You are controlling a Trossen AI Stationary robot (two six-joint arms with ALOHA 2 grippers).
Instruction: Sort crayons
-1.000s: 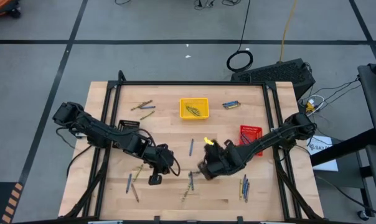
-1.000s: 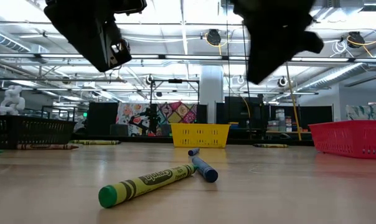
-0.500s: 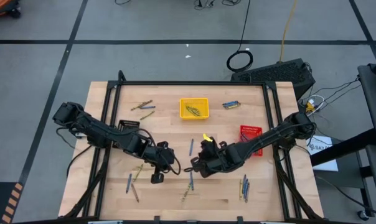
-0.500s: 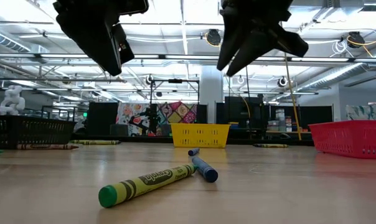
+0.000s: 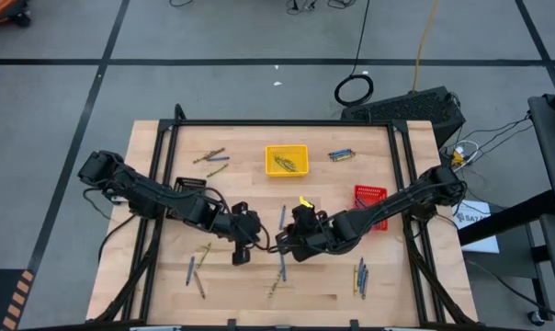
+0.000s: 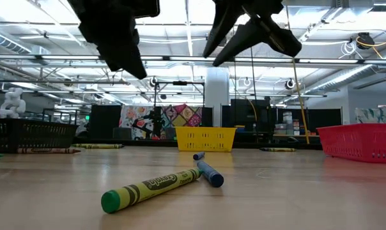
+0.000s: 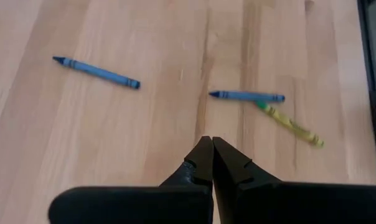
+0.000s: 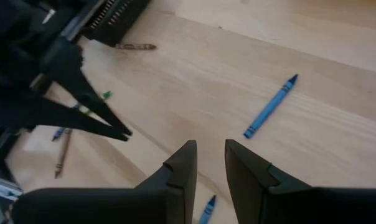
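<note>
Wooden table, seen from above, both arms reaching in toward its middle.

Left gripper: just left of the table's centre, off the surface, fingers pressed together with nothing between them.

Right gripper: near the table's centre, about 3 o'clock of the left gripper and close to it, also raised. Its fingers stand a little apart, and nothing is between them.

Crayons, loose on the wood:
- one blue crayon at 12 o'clock of the right gripper, lying on its own;
- a blue crayon crossed with a yellow-green crayon toward 6 o'clock of the grippers; the low view shows this pair nearest, the yellow-green crayon's tip touching the blue one;
- a small group toward 7 o'clock, near the left front part of the table;
- another group toward 4 o'clock, blue and yellow side by side;
- brownish ones at 10 o'clock, near the far left;
- a blue and yellow pair at 1 o'clock, beside the yellow tray.

Yellow tray: far middle, 12 o'clock, holding several olive crayons.

Red tray: 2 o'clock, partly under the right arm.
</note>
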